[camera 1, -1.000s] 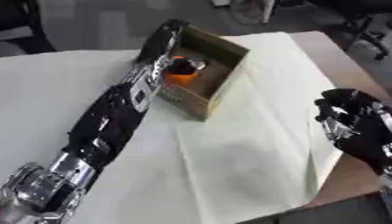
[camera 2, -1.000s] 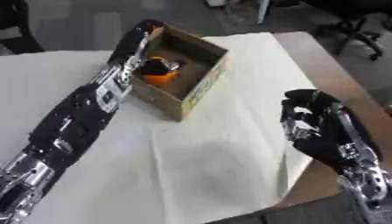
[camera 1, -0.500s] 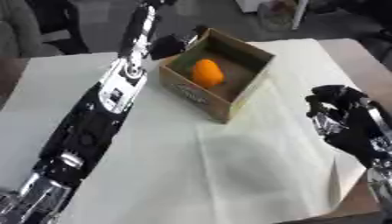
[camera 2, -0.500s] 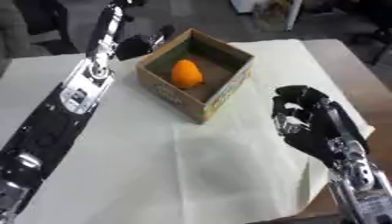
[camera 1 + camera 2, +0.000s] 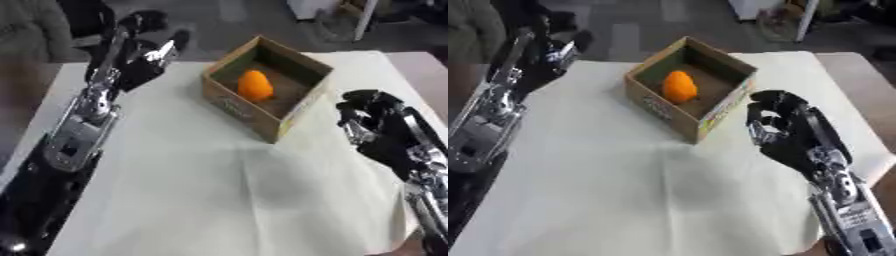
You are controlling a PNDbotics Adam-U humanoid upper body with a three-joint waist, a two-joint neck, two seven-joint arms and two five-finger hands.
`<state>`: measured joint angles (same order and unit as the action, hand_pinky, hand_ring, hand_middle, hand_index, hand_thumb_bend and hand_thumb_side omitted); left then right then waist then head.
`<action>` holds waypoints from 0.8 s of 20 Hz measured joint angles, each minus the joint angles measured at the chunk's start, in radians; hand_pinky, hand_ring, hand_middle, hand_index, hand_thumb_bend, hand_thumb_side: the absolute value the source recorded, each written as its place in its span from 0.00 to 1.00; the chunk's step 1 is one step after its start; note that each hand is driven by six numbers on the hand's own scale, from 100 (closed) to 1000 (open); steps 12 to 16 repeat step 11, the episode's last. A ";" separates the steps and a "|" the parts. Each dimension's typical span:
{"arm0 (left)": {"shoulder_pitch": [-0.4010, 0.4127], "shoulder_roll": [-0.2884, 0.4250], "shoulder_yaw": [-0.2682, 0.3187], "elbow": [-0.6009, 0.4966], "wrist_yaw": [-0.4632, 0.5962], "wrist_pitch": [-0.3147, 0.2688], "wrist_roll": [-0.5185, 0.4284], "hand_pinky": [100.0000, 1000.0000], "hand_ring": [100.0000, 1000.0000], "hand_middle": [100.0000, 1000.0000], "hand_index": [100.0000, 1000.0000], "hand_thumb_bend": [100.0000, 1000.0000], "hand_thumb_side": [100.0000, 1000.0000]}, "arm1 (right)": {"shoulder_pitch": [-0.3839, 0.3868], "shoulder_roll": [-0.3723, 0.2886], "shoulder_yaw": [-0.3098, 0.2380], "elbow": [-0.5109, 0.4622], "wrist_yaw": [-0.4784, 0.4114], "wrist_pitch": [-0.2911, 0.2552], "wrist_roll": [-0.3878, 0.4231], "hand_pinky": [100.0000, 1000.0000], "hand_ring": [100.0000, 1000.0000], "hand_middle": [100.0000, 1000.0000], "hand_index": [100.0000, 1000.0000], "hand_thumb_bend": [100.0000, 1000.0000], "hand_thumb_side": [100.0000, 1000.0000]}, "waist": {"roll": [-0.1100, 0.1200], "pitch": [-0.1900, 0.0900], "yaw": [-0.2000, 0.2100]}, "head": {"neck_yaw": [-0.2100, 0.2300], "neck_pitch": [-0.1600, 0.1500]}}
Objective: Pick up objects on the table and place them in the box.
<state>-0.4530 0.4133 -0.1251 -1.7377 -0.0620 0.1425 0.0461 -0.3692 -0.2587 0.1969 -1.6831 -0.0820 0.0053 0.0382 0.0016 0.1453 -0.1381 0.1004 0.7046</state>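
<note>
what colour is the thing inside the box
Orange, inside the cardboard box; clearest in the left eye view.

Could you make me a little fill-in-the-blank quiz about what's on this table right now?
1. The orange object lies inside the ____.
2. The cardboard box stands on a table covered by a ____ cloth.
3. The robot's left hand is raised beyond the table's far ____ corner.
4. The robot's right hand, fingers curled, holds ____.

Missing words: box; white; left; nothing
</note>
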 measured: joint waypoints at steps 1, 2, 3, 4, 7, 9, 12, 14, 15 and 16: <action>0.026 0.001 0.006 -0.017 0.014 -0.004 -0.006 0.67 0.82 0.62 0.77 0.38 0.55 | 0.000 -0.001 -0.002 0.000 0.000 -0.001 -0.001 0.57 0.73 0.47 0.68 0.00 0.06 | -0.001 -0.002 0.005 | -0.001 0.003; 0.047 0.001 0.012 -0.031 0.028 -0.009 -0.012 0.67 0.81 0.61 0.76 0.37 0.57 | 0.001 -0.002 -0.004 0.000 0.000 -0.001 -0.003 0.57 0.73 0.47 0.68 0.00 0.06 | -0.003 -0.004 0.011 | -0.002 0.005; 0.067 0.001 0.019 -0.039 0.043 -0.015 -0.016 0.66 0.81 0.60 0.76 0.36 0.57 | 0.001 -0.002 -0.005 0.000 0.000 -0.001 -0.005 0.57 0.73 0.47 0.68 0.00 0.06 | -0.004 -0.004 0.016 | -0.003 0.006; 0.086 0.001 0.026 -0.043 0.057 -0.022 -0.018 0.66 0.81 0.60 0.76 0.36 0.57 | 0.003 -0.002 -0.005 0.000 0.000 -0.001 -0.006 0.57 0.73 0.47 0.68 0.00 0.06 | -0.006 -0.004 0.020 | -0.004 0.006; 0.132 -0.001 0.044 -0.046 0.085 -0.046 -0.017 0.65 0.80 0.60 0.76 0.35 0.58 | 0.010 -0.004 -0.005 0.000 0.000 0.000 -0.008 0.57 0.73 0.47 0.68 0.00 0.06 | -0.010 -0.007 0.029 | -0.005 0.006; 0.155 -0.008 0.055 -0.046 0.096 -0.060 -0.013 0.65 0.80 0.59 0.75 0.34 0.59 | 0.013 -0.007 -0.006 0.000 0.000 0.000 -0.009 0.57 0.73 0.47 0.68 0.00 0.06 | -0.013 -0.009 0.029 | -0.006 0.009; 0.172 -0.019 0.062 -0.046 0.103 -0.067 -0.006 0.64 0.80 0.59 0.75 0.34 0.59 | 0.018 -0.009 -0.006 0.001 0.000 -0.001 -0.010 0.57 0.73 0.47 0.68 0.00 0.05 | -0.016 -0.010 0.032 | -0.006 0.012; 0.172 -0.019 0.062 -0.046 0.103 -0.067 -0.006 0.64 0.80 0.59 0.75 0.34 0.59 | 0.018 -0.009 -0.006 0.001 0.000 -0.001 -0.010 0.57 0.73 0.47 0.68 0.00 0.05 | -0.016 -0.010 0.032 | -0.006 0.012; 0.172 -0.019 0.062 -0.046 0.103 -0.067 -0.006 0.64 0.80 0.59 0.75 0.34 0.59 | 0.018 -0.009 -0.006 0.001 0.000 -0.001 -0.010 0.57 0.73 0.47 0.68 0.00 0.05 | -0.016 -0.010 0.032 | -0.006 0.012; 0.172 -0.019 0.062 -0.046 0.103 -0.067 -0.006 0.64 0.80 0.59 0.75 0.34 0.59 | 0.018 -0.009 -0.006 0.001 0.000 -0.001 -0.010 0.57 0.73 0.47 0.68 0.00 0.05 | -0.016 -0.010 0.032 | -0.006 0.012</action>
